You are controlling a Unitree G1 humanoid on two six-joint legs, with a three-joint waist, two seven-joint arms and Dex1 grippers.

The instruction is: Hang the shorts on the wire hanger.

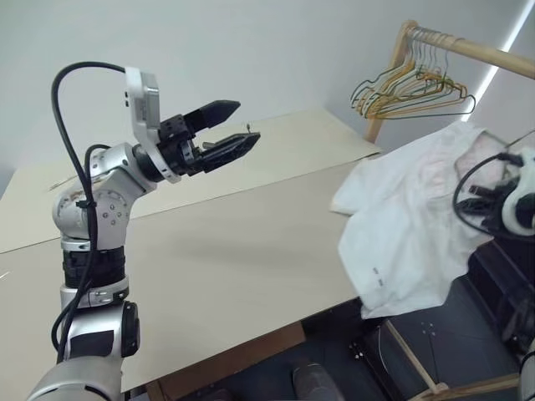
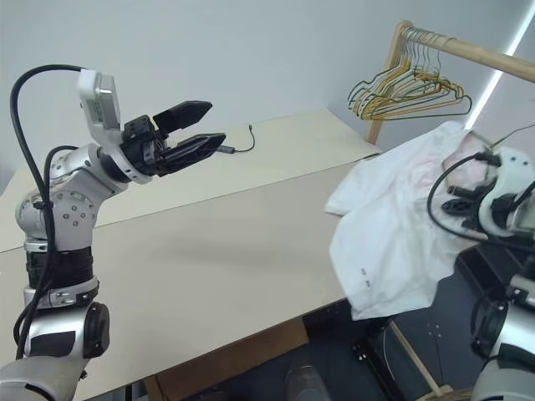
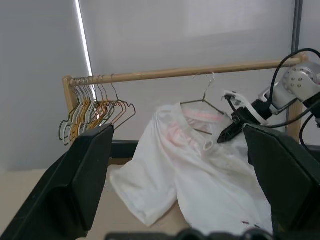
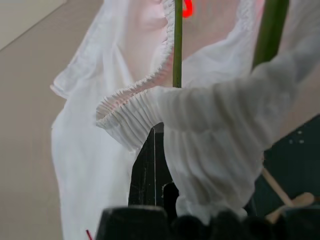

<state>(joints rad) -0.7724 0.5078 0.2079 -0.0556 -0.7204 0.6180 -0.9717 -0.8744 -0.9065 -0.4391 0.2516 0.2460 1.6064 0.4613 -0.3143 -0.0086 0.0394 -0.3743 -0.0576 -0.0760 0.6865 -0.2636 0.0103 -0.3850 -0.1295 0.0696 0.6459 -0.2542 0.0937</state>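
The white shorts [image 1: 408, 225] hang at the table's right end, their lower part draped over the table edge. Their pink-tinted waistband [image 3: 200, 116] sits around the thin wire hanger [image 3: 204, 95], whose hook rests on the wooden rail [image 3: 165, 74]. My right gripper [image 3: 226, 134] is shut on the bunched waistband beside the hanger's green wire [image 4: 177, 45]. My left gripper [image 1: 227, 127] is raised over the table's left half, open and holding nothing, pointing toward the shorts from well away.
A bunch of yellow, green and orange hangers [image 1: 410, 88] hangs at the rail's far end. The long beige table [image 1: 209, 267] spans the view, with a thin dark cable [image 2: 242, 144] at its back. The rack's wooden legs [image 1: 414, 359] stand below right.
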